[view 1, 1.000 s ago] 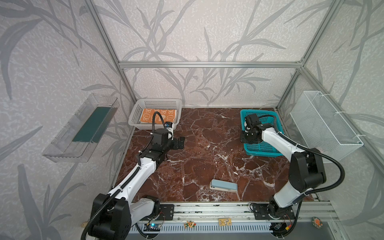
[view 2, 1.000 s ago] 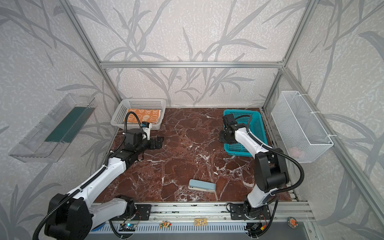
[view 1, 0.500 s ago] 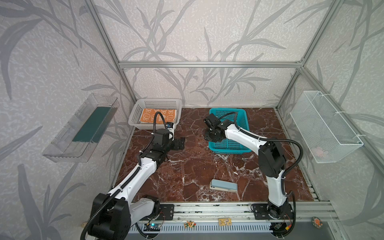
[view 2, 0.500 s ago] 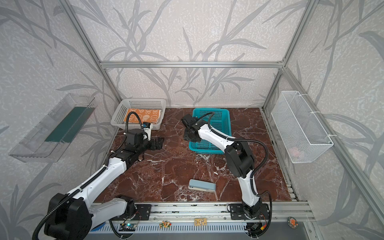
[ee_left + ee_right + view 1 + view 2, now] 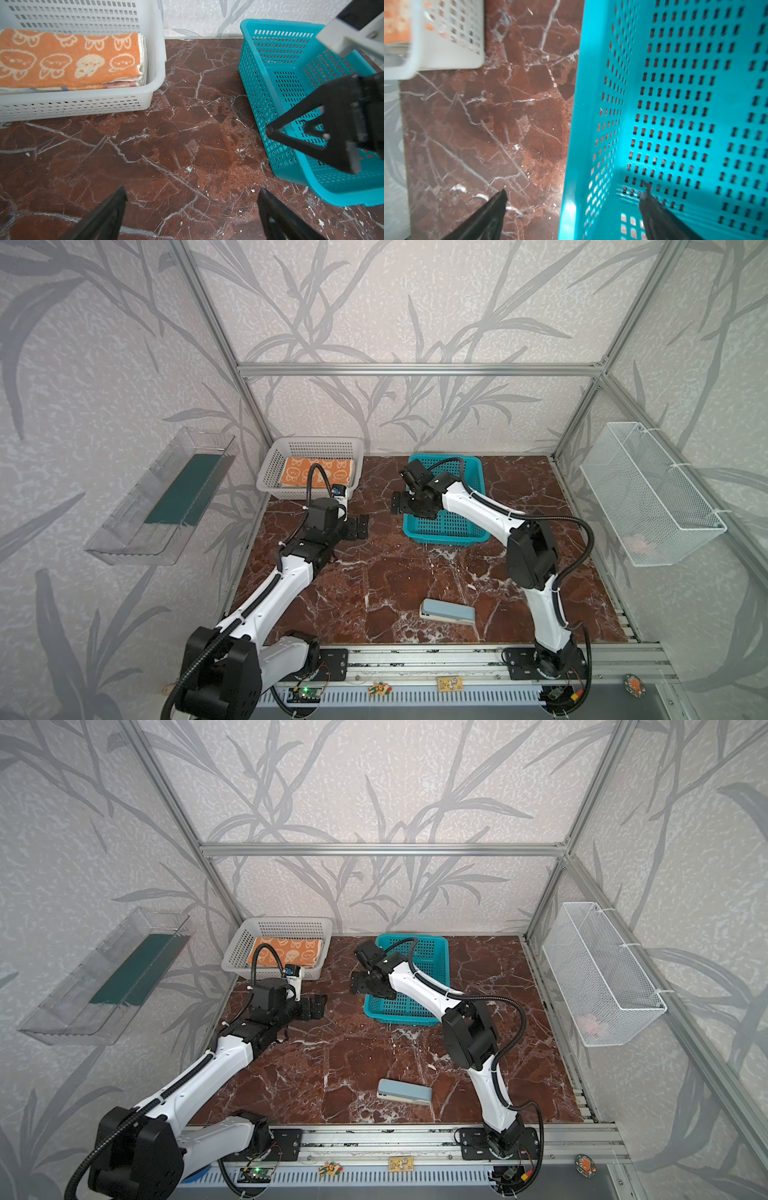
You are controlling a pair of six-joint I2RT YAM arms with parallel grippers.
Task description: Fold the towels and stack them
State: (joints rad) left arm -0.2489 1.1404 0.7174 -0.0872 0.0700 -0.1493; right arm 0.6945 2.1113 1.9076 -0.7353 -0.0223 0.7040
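Judging by stack, task seems done. Towels point(image 5: 68, 60) seen folded and piled in white basket point(image 5: 83, 104) at far left corner of table point(image 5: 374, 572), orange one on top. Teal basket point(image 5: 259, 83) at far edge seen empty. Left tool point(image 5: 192, 190) held, jaws apart, over bare table; right tool point(image 5: 574, 188), jaws apart, set astride teal basket's wall, nothing gripped. Lower towels shown only as edges; count not confirmed.
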